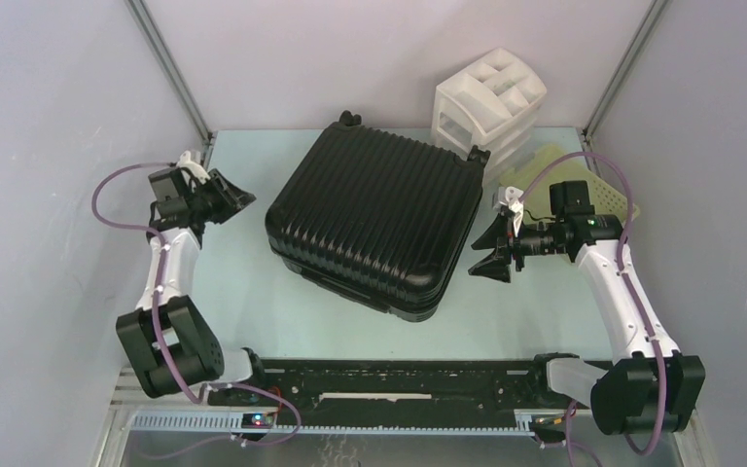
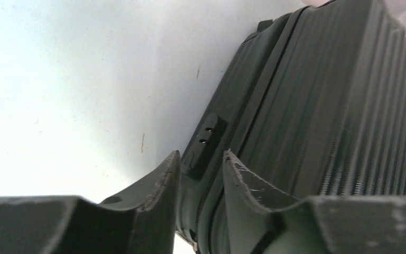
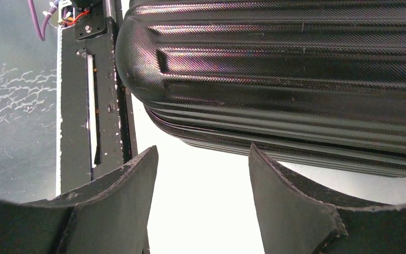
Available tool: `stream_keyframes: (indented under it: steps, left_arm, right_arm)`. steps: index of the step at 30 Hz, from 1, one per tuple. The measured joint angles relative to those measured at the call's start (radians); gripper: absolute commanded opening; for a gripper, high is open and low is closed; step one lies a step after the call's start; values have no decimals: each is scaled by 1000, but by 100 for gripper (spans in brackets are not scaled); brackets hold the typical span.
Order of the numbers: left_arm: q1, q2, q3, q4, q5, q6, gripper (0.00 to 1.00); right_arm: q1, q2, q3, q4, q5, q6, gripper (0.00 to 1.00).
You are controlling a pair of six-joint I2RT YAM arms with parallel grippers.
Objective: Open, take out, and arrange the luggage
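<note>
The luggage [image 1: 374,219] is a large black ribbed hard-shell suitcase lying flat and closed in the middle of the table, turned at an angle. My left gripper [image 1: 243,197] is open and empty, just left of the suitcase's left side. The left wrist view shows that side [image 2: 317,106] with its zip line and a small black lock block [image 2: 203,145] between my fingertips but farther off. My right gripper [image 1: 491,251] is open and empty, close to the suitcase's right corner. The right wrist view shows the shell [image 3: 296,69] above my spread fingers.
A white three-tier drawer organizer [image 1: 491,107] stands at the back right, behind the suitcase. A pale yellow perforated basket [image 1: 569,180] lies beside it, under the right arm. The black base rail [image 1: 399,379] runs along the near edge. Grey walls close in both sides.
</note>
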Motion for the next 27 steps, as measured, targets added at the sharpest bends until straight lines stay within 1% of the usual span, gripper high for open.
stream_keyframes:
  steps: [2, 4, 11, 18, 23, 27]
  left_arm:
    - [0, 29, 0, -3, 3, 2, 30]
    - [0, 59, 0, -11, 6, 2, 28]
    - [-19, 127, 0, -59, 6, 20, 28]
    - [-121, 166, 0, -103, -30, 38, 27]
    - [-153, 170, -1, -98, -60, 46, 27]
    - [-170, 140, -36, -54, -66, 37, 27]
  right_arm:
    - [0, 3, 0, 0, 0, -3, 72]
    - [0, 4, -1, 0, 0, -4, 72]
    - [0, 5, -6, 0, 7, -8, 72]
    - [0, 5, -6, 0, 8, -11, 72]
    - [-1, 5, -6, 0, 7, -12, 72]
    - [-6, 5, -6, -1, 7, -14, 72]
